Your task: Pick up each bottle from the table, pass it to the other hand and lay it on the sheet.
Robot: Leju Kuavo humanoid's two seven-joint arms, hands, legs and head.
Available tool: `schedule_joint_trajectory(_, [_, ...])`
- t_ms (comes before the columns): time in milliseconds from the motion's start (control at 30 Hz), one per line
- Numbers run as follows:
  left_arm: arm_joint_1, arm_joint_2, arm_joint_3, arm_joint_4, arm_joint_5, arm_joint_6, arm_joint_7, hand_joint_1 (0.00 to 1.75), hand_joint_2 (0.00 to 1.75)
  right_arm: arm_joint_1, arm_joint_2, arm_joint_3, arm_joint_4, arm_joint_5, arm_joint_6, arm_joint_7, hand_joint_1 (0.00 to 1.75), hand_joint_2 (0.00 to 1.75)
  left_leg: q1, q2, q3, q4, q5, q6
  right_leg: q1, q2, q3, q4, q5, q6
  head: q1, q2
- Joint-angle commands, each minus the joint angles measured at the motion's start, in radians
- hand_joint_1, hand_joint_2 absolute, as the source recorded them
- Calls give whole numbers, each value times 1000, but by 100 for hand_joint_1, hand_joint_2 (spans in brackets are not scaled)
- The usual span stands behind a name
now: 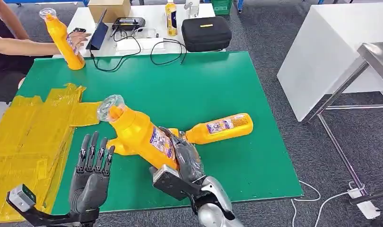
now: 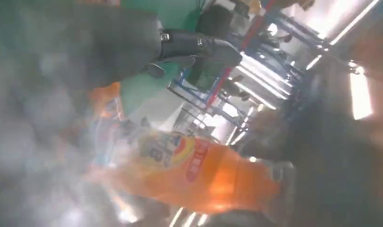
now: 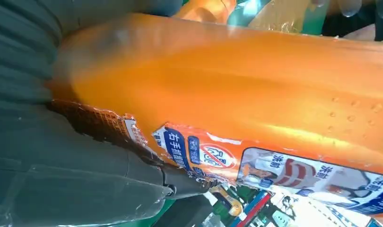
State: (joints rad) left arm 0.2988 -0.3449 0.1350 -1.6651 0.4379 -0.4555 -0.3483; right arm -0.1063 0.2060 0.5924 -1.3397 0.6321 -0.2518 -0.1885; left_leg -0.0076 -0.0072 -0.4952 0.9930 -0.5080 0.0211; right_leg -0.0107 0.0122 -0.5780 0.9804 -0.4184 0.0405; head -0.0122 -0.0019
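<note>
My right hand grips a yellow bottle by its lower body and holds it tilted above the green table, its clear cap pointing up and left; the same bottle shows close up in the right wrist view. My left hand is raised just left of it, fingers spread, holding nothing. In the left wrist view the held bottle is blurred, beyond my left hand. A second yellow bottle lies on the table behind the held one. A third bottle stands at the far left corner, with a person's hand by it. The yellow sheet covers the table's left side.
A white table behind holds a black case, a tablet, cables, a cardboard box and a small drink bottle. A person sits at far left. A white bench stands right. Floor cables lie at lower right.
</note>
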Motion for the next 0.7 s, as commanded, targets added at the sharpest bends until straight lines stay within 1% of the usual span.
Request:
schedule_joint_trajectory(33, [-49, 4, -72, 10, -27, 104, -36, 0, 175, -81, 44, 100, 154, 17, 9, 9, 175, 175, 1, 1, 1, -1, 0, -1, 1, 0, 1, -1, 0, -1, 0, 0])
schedule_joint_trajectory(167, [-36, 7, -67, -10, -29, 127, -53, 0, 175, -90, 70, 183, 198, 30, 19, 11, 175, 175, 2, 2, 3, -2, 0, -2, 2, 1, 3, -2, 0, -2, 0, 0])
schedule_joint_trajectory(267, [-39, 12, -59, -9, -22, 121, -53, 0, 175, -117, 98, 232, 281, 20, 36, 24, 175, 175, 1, 3, 4, -2, 0, -2, 1, 2, 3, -1, 0, -1, 1, 0])
schedule_joint_trajectory(367, [-45, 9, -58, -9, -41, 139, -62, 0, 175, -146, 129, 271, 365, 16, 41, 24, 175, 175, 2, 4, 4, -3, 0, -2, 1, 2, 3, -1, 0, -2, 0, 0])
schedule_joint_trajectory(433, [-50, 14, -58, -9, -41, 146, -66, 0, 175, -192, 136, 319, 424, 16, 60, 21, 175, 175, 1, 3, 3, -2, 0, -2, 1, 2, 2, 0, 0, -1, 0, 0])
schedule_joint_trajectory(467, [-50, 16, -56, -14, -57, 171, -83, 0, 175, -231, 143, 358, 478, -4, 91, -2, 175, 175, 2, 3, 4, -3, 0, -2, 1, 2, 3, -1, 0, -2, 0, 0])
schedule_joint_trajectory(500, [-50, 19, -55, -17, -57, 173, -85, 0, 175, -239, 143, 375, 484, -9, 94, -3, 175, 175, 1, 4, 3, -2, 0, -2, 1, 3, 2, -1, 0, -1, 0, 0])
schedule_joint_trajectory(533, [-47, 23, -54, -22, -54, 177, -87, 0, 175, -252, 143, 412, 492, -32, 107, 1, 175, 175, 2, 5, 5, -2, -1, -3, 2, 4, 3, -1, 0, -2, 1, 0])
schedule_joint_trajectory(600, [-45, 28, -49, -23, -55, 174, -87, 0, 175, -271, 143, 467, 507, -80, 117, 22, 175, 175, 1, 4, 3, -2, 0, -2, 1, 3, 2, 0, 0, -1, 1, 0])
schedule_joint_trajectory(633, [-45, 27, -50, -22, -60, 174, -86, 0, 175, -277, 143, 481, 513, -99, 112, 27, 175, 175, 2, 5, 5, -2, -1, -3, 2, 3, 3, -1, 0, -2, 0, 0])
schedule_joint_trajectory(700, [-43, 33, -61, -21, -89, 171, -91, 0, 175, -288, 143, 501, 538, -136, 85, 32, 175, 175, 1, 2, 3, -2, 0, -2, 1, 0, 2, -1, 0, -1, 0, 0])
